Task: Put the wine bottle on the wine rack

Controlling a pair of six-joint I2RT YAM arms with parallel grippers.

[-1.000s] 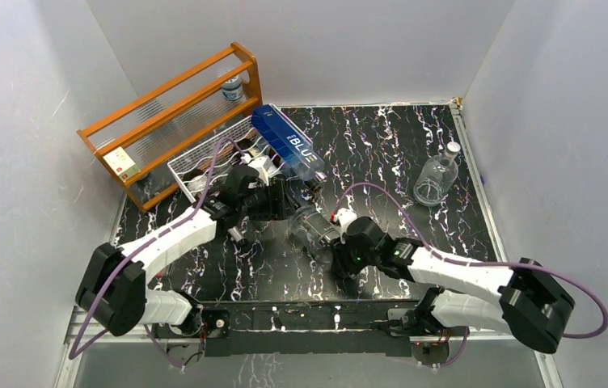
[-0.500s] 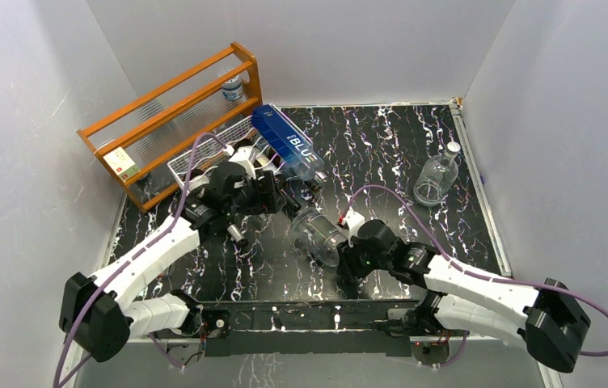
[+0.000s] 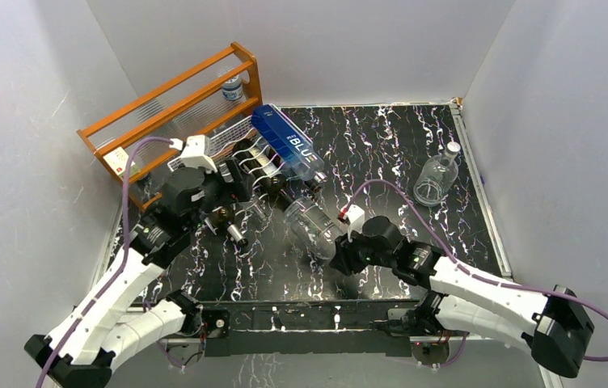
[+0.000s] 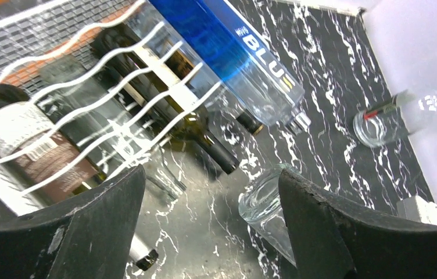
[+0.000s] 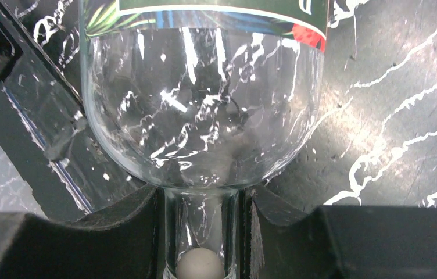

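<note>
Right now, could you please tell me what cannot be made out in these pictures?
The clear bottle: its label, right wrist view, cut off by the top edge.
The wine rack: top view, partly covered by the left arm and stored bottles.
The clear bottle's neck: left wrist view, hidden behind a finger of the left gripper.

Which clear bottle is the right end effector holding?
The clear bottle with the colourful label, mid-table, its neck clamped in the right end effector; the other clear bottle stands upright, alone, far right.

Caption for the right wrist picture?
Right gripper, jaws shut on the neck of a clear bottle, marbled table behind.
</note>
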